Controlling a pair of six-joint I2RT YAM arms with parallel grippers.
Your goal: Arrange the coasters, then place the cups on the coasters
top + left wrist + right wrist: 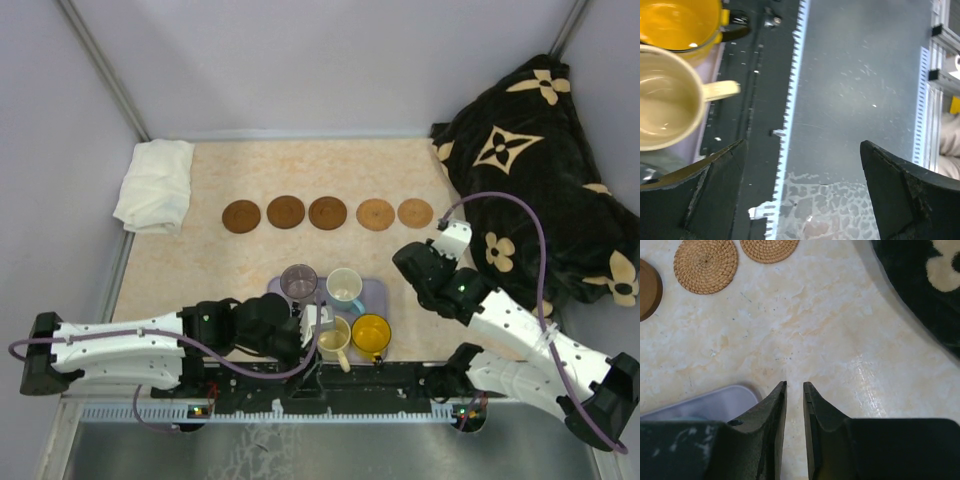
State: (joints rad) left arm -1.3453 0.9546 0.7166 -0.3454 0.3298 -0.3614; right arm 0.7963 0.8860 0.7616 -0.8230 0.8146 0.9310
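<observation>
The five coasters (328,212) are lying in one row across the far part of the desk (250,260), three darker ones to the left and two lighter woven ones to the right, each a little apart from the next. So the arranging seems to be done, and the cups step is now starting. No cup is standing on a coaster yet.

The cups are waiting on the lavender tray (378,293) at the near middle: the purple-grey cup (298,282) and the light blue cup (345,288) on the far side, the cream cup (334,338) and the yellow cup (371,335) on the near side. I am seeing only four; a fifth may be hiding under the left arm.

The left hand (802,150) is hovering wide open and empty just beside the cream cup, whose handle is pointing toward the near edge. The right hand (794,385) is hanging over bare desk at the right of the tray, nearly closed with only a thin gap and holding nothing.

I am judging that the next move needs the left hand to shift over the cream cup's rim or handle, close, lift straight up so the yellow cup is not knocked, then carry it far to a coaster.
</observation>
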